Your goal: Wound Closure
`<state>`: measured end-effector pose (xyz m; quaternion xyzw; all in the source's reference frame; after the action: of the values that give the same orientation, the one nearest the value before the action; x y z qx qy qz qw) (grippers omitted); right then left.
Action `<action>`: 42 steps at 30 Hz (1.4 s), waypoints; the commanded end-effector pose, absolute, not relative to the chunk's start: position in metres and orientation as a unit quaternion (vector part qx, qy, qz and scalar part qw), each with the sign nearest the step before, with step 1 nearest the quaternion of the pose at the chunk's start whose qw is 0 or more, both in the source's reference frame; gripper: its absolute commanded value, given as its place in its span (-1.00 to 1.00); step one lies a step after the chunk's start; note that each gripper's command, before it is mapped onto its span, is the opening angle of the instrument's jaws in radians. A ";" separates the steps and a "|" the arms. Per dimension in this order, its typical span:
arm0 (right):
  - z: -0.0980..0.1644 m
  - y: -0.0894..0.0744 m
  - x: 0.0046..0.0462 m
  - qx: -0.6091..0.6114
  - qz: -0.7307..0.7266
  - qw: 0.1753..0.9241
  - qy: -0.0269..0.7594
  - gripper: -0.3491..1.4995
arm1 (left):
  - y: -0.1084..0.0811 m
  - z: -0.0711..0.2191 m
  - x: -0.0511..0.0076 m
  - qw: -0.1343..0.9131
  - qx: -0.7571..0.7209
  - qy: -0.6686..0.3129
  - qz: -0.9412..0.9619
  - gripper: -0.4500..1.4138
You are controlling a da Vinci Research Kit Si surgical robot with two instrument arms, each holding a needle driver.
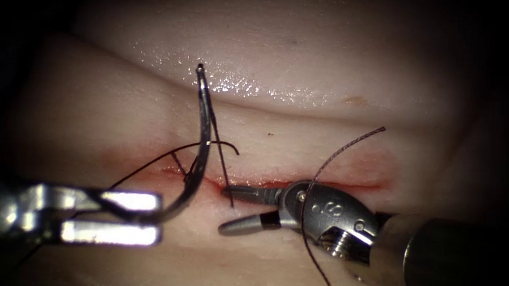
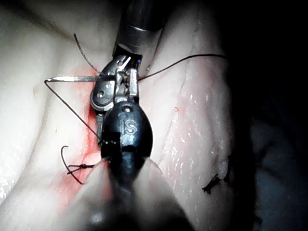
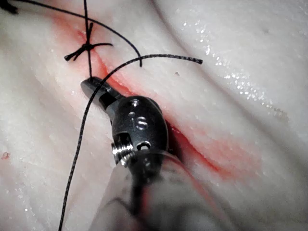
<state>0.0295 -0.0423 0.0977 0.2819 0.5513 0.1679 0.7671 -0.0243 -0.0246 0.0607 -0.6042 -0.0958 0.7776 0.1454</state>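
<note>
Left steel hand (image 1: 130, 217) is pinching the curved steel needle (image 1: 200, 151) near its point, clear above the red cut (image 1: 324, 183); right steel hand (image 1: 234, 210) is spread, empty.

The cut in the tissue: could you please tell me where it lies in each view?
Endoscope: the cut runs left-right, meeting the right tool's open, empty jaws; the left tool holds the needle near its point, above the tissue.
Left wrist: red band beside the left tool.
Right wrist: red line under the right tool.
Landmark: the knot on the cut.

Left end effector (image 1: 139, 216) clamped, right end effector (image 1: 228, 207) agape
</note>
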 end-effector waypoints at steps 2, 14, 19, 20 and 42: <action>0.098 -0.043 0.0302 0.283 0.168 0.766 0.553 -1.00 | -0.025 0.061 -0.0247 0.145 -0.608 -0.094 0.775 -1.00; 0.095 -0.043 0.0295 0.292 0.170 0.763 0.552 -1.00 | -0.026 0.060 -0.0227 0.155 -0.627 -0.077 0.759 -1.00; 0.091 -0.045 0.0292 0.307 0.165 0.755 0.555 -1.00 | -0.027 0.060 -0.0215 0.158 -0.626 -0.069 0.760 -1.00; 0.090 -0.045 0.0292 0.309 0.164 0.754 0.556 -1.00 | -0.027 0.060 -0.0212 0.161 -0.622 -0.065 0.763 -1.00; 0.081 -0.043 0.0290 0.219 0.112 0.769 0.590 0.78 | -0.030 0.059 -0.0183 0.170 -0.621 -0.028 0.764 -1.00</action>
<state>0.0284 -0.0434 0.0797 0.2189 0.5884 0.1128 0.7702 -0.0175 -0.0295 0.0585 -0.6217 -0.0276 0.7642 0.1696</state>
